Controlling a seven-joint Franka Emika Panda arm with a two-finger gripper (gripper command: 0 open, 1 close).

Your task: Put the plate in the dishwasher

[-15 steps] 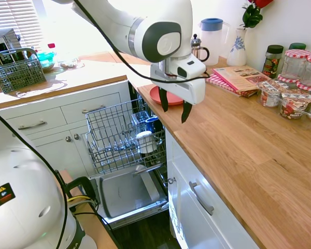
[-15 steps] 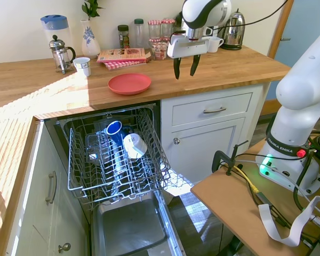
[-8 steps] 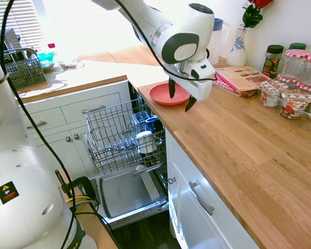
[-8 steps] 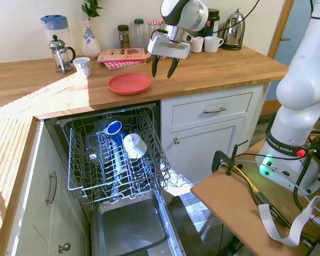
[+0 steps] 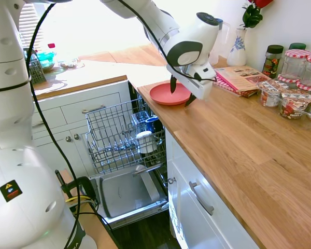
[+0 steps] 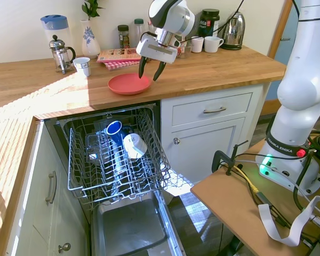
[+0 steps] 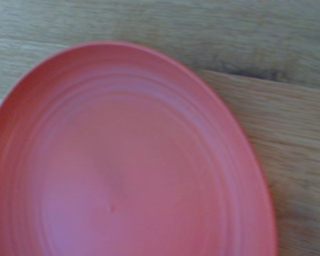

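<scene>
The coral-red plate lies flat on the wooden counter near its corner, just above the dishwasher. My gripper hangs open right over the plate's edge on the side toward the jars, fingertips a little above it and holding nothing. The dishwasher stands open with its door down. Its wire rack is pulled out and carries a blue cup and a white cup.
A white cup, a French press and a jug stand along the counter beyond the plate. A book on a red-checked cloth, jars and a vase crowd the wall side. A grey cutlery basket sits on the far counter.
My gripper has travelled along the counter from over bare wood to the plate's edge and dropped lower. It stayed open. The plate has not moved.
</scene>
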